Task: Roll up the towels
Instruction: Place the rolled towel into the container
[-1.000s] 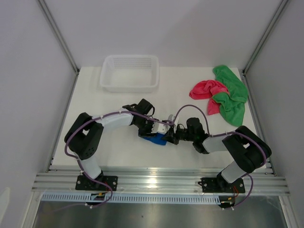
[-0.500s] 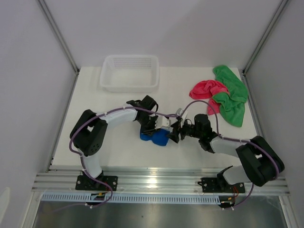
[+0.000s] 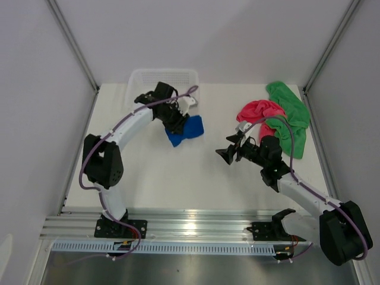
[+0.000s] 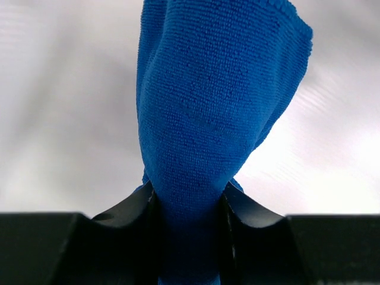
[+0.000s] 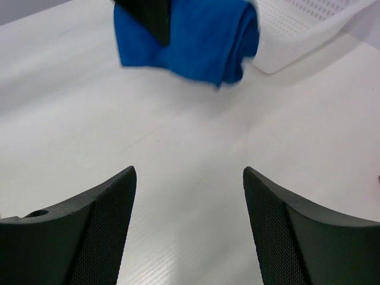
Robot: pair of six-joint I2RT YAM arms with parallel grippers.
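Closest to the arm bases, the desk (image 3: 178, 184) lies bare. Just beyond, right of centre, your right claw (image 3: 228, 151) hangs well above the desk with its jaws spread apart and nothing between them. Its wrist view shows only white surface in the gap.

Farther back on the left, your left claw (image 3: 176, 119) is clamped on the blue towel (image 3: 189, 127). The left wrist view shows the cloth pinched in the grip and bulging out past it. That towel sits just in front of the white mesh basket (image 3: 142, 76), gathered into a thick bundle with a rounded end. It looks rolled, though the right wrist view is blurred there, so you cannot confirm how tight the roll is or whether it touches the desk.

At the far right, the pink-red towel (image 3: 256, 111) and the green towel (image 3: 292, 116) lie crumpled together, the green overlapping the pink-red, both well apart from your left claw.

By my reading, you are about a third through. One towel appears shaped and is held near the basket, perhaps for dropping in, and two lie unrolled. Your free right claw is the nearer one to that heap.
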